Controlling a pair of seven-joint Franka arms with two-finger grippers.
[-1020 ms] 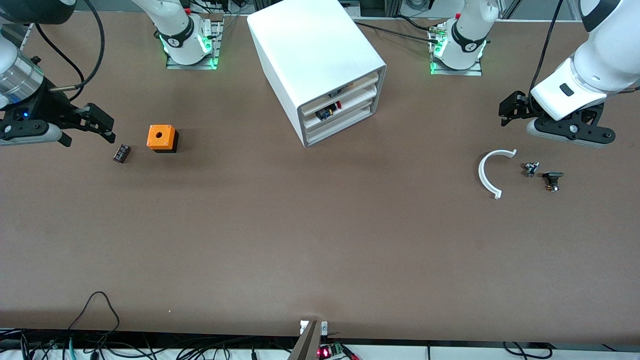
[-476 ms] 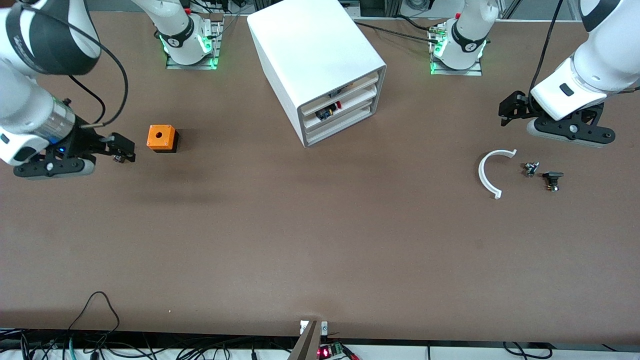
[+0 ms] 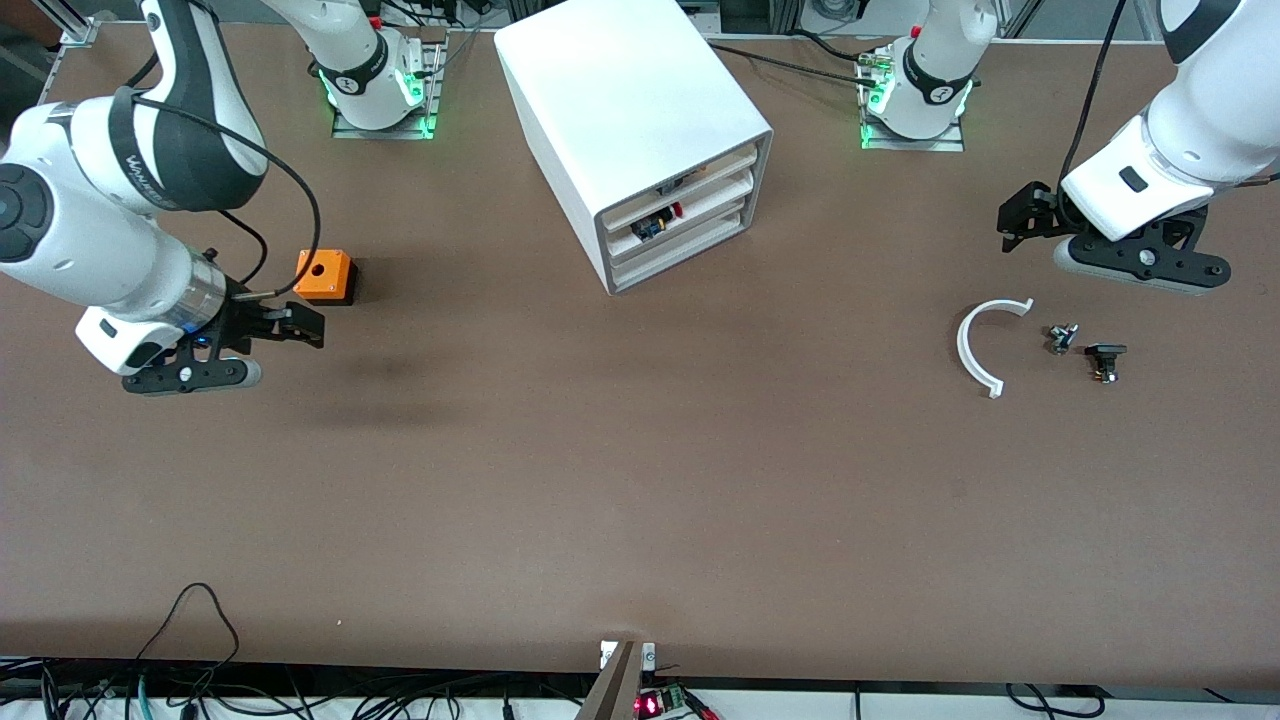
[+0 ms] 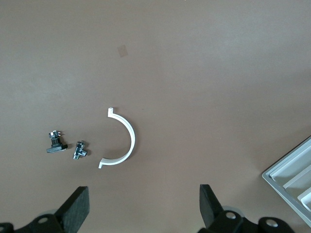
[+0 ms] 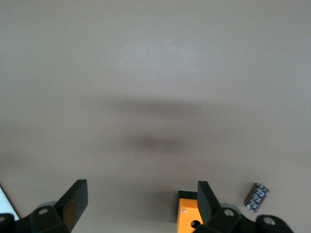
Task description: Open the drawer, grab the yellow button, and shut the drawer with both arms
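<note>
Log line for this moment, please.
drawer: shut | button: inside cabinet | right end effector: open, near orange cube | left end effector: open, waiting

Robotics lab, bolted arm bases on brown table, cables along edge

**A:** Left wrist cam, what's in frame?

**B:** Brown table. Left gripper hangs over it with its fingers spread wide, bare tabletop showing between them.

**A:** Parts?

**B:** Three in a row, lying flat on the table. White C-shaped arc, small metal fitting, black part with a metal bit on it. The fitting sits between the arc and the black part, just beside both. The arc's open side faces the fitting.

**A:** Anything else?

**B:** Corner of the white cabinet at the frame edge, well apart from the parts. Can't tell which drawer fronts show. Also a small pale patch on the table.
</note>
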